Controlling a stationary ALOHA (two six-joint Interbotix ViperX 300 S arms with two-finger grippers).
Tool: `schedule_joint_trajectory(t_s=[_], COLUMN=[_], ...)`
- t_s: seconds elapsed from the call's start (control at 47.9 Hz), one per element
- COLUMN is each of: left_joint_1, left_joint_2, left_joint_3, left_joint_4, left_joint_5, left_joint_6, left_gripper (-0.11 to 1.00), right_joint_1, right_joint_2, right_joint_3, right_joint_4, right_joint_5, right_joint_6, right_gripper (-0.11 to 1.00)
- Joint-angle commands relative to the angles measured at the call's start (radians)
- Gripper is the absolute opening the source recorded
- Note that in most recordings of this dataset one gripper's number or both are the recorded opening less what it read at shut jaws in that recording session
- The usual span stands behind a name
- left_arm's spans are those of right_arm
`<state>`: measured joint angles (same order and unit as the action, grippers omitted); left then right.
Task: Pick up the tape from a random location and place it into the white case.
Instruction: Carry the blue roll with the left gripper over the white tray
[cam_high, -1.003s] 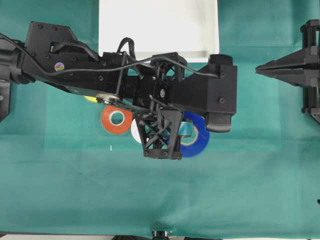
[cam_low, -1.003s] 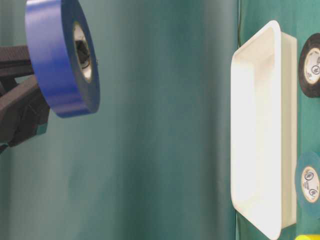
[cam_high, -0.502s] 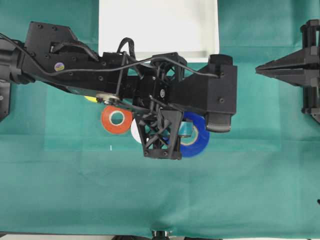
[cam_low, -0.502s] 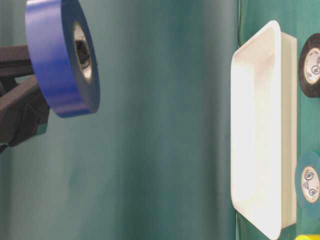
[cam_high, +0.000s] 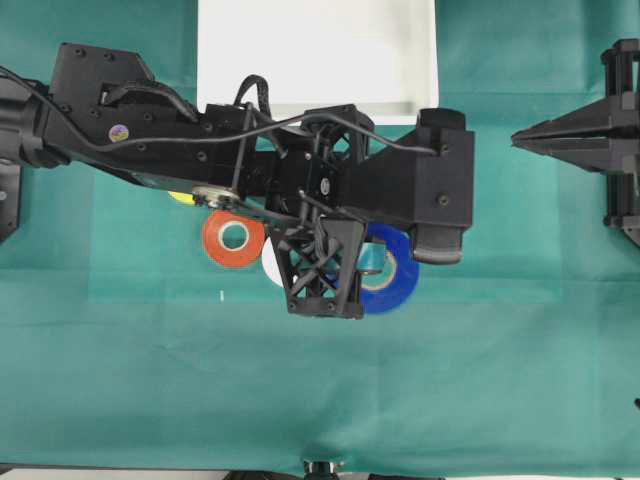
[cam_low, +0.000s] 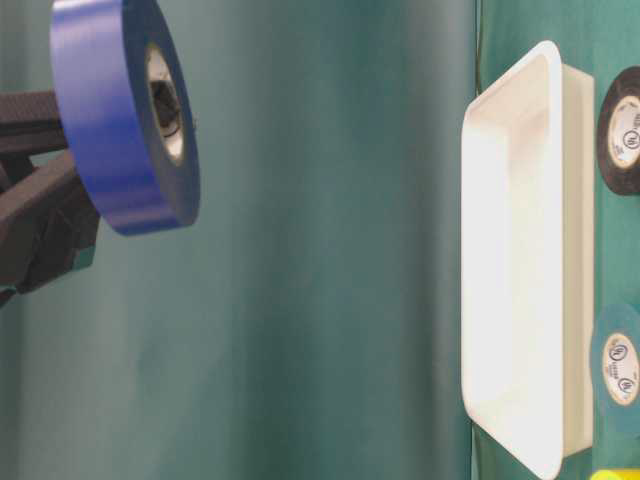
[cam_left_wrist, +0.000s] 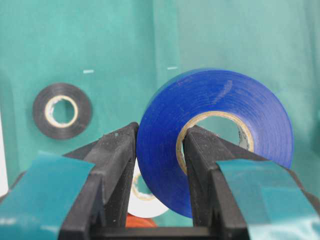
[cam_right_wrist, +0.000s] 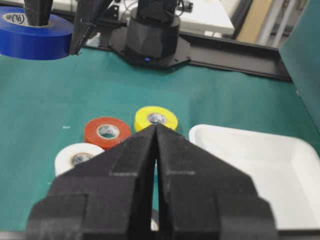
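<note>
Left wrist view: the left gripper is clamped on the wall of the blue tape, one finger through its core, the other outside. Overhead, the roll hangs above the green cloth, apart from the white case at the far edge. The right gripper has its fingers together, holding nothing.

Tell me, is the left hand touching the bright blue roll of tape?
Touching. In the left wrist view, the left hand pinches the wall of the bright blue roll of tape, one finger outside, one in the core.
</note>
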<state>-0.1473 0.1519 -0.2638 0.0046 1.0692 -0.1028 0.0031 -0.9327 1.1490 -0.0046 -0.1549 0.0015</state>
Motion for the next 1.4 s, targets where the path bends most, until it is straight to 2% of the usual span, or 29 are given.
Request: schedule_joint_trajectory(t_s=[0.0,0.731,0.899,1.045,1.379], left_joint_1=[0.020,0.339,0.397,0.428,0.436], left_joint_2=[-0.046,-0.106,-0.114,-0.115,-0.117], left_joint_3=[-0.012,0.069,0.080,0.078,0.086], left_joint_4=[0.002,0.002,0.003,0.002,0.002], left_joint_5=[0.000,0.029,0.025,0.023,0.023], left_joint_6=[0.002,0.005,0.028,0.034,0.034], left_gripper=[0.25,0.25,0.25,0.25,0.25], right_joint_1=[0.000,0.000,0.000,0.000,0.000], right_joint_2=[0.003,0.003,-0.002,-0.002,-0.002], right_joint_3=[-0.026,-0.028,-0.029,-0.029,-0.031], right_joint_4=[-0.002,0.000,0.000,-0.002,-0.002], right_joint_5=[-0.006,-0.003,-0.003,-0.003,-0.003], right_joint_6=[0.002,0.002,0.000,0.000,0.000], right_gripper=[0.00,0.00,0.00,0.00,0.00])
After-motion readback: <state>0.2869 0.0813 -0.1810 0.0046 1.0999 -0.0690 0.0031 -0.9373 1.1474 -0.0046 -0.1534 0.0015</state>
